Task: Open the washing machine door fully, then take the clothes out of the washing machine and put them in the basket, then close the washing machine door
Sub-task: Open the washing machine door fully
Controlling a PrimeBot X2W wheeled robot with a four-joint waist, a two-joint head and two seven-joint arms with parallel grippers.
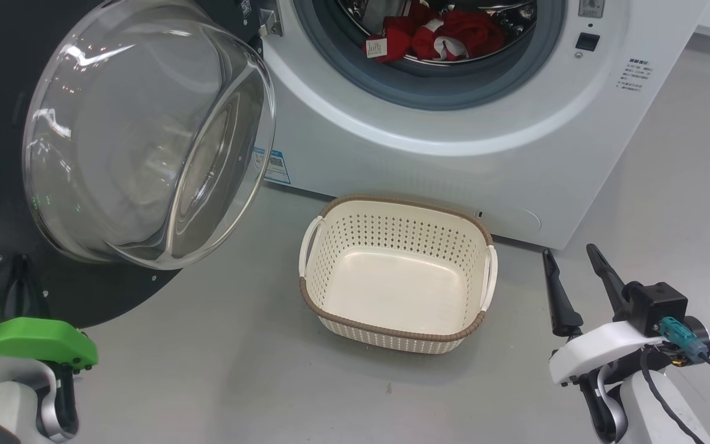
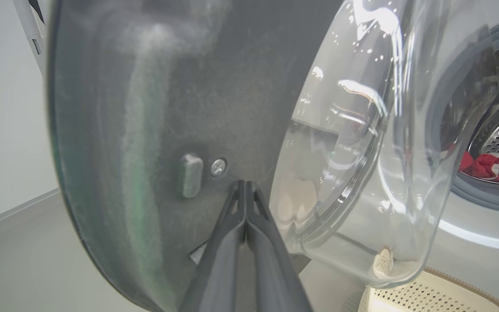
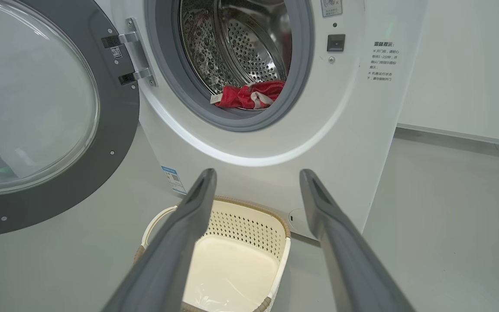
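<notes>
Left wrist view: aims closed left pincer (image 2: 246,186) at black rim of washing machine door (image 2: 145,108); right wrist view: holds right pincer (image 1: 569,250) splayed, near basket (image 1: 401,201).

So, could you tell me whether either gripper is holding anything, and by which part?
Nothing is held: the left gripper is shut empty at the washing machine door, the right gripper open.

Chinese notice (image 3: 381,60) on washing machine (image 3: 349,143), unreadably small
</notes>
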